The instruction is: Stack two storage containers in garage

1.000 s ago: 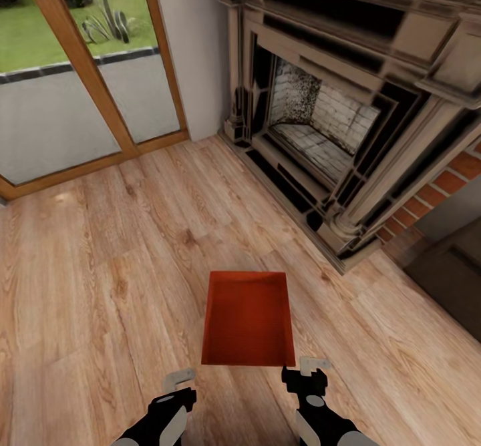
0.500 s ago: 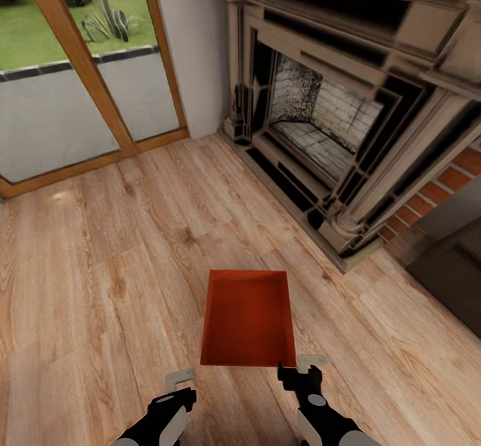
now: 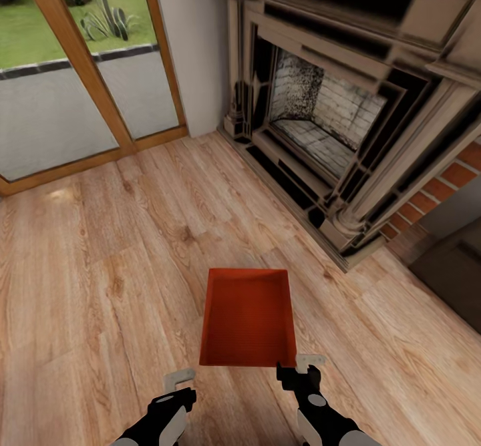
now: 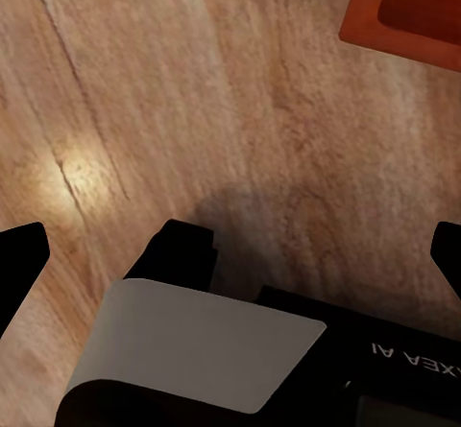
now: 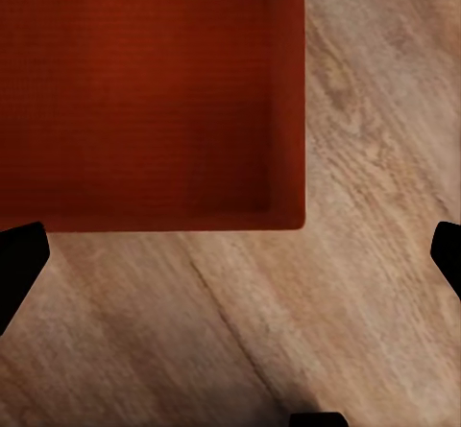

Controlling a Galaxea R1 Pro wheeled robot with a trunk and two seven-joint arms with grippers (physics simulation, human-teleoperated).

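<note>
Red-orange container (image 3: 248,317), long axis toward fireplace (image 3: 321,119)

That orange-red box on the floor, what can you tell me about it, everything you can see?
The storage container is a red-orange rectangular bin with plain smooth walls and no lid, and it looks empty. It sits upright on the light wood-plank floor, in front of the fireplace. Nothing grips it: the right claw hovers at its near right corner, the left claw off to its near left.

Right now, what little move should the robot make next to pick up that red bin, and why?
Probably ease the right gripper forward over the storage container's near corner, since its fingers look open and not yet on the rim.
</note>
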